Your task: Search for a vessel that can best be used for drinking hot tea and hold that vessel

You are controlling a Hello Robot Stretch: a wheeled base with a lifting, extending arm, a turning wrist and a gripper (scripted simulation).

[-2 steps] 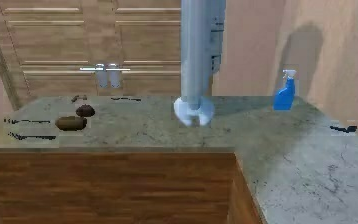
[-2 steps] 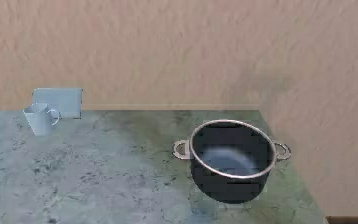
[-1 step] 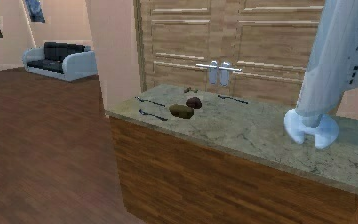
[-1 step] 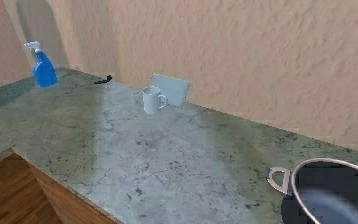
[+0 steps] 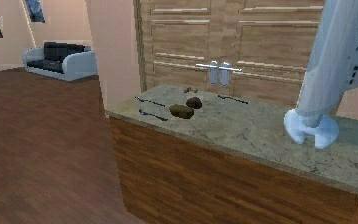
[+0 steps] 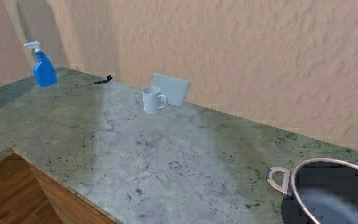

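- Small white ceramic mug w/ side handle: upright on the grey-green speckled stone countertop, far back nr the beige textured wall, just in front of a pale flat square panel leaning there.
- We judge it the tea vessel; step now = square the base up so the reach meets it.
- Gripper fingers: we can't tell their state.
- Approach across bare counter, avoiding the blue plastic spray bottle and dark round metal pot, both well apart from it.

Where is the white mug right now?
In the arm side view, the white mug stands on the speckled countertop near the wall, just left of a pale flat panel and right of the blue spray bottle.
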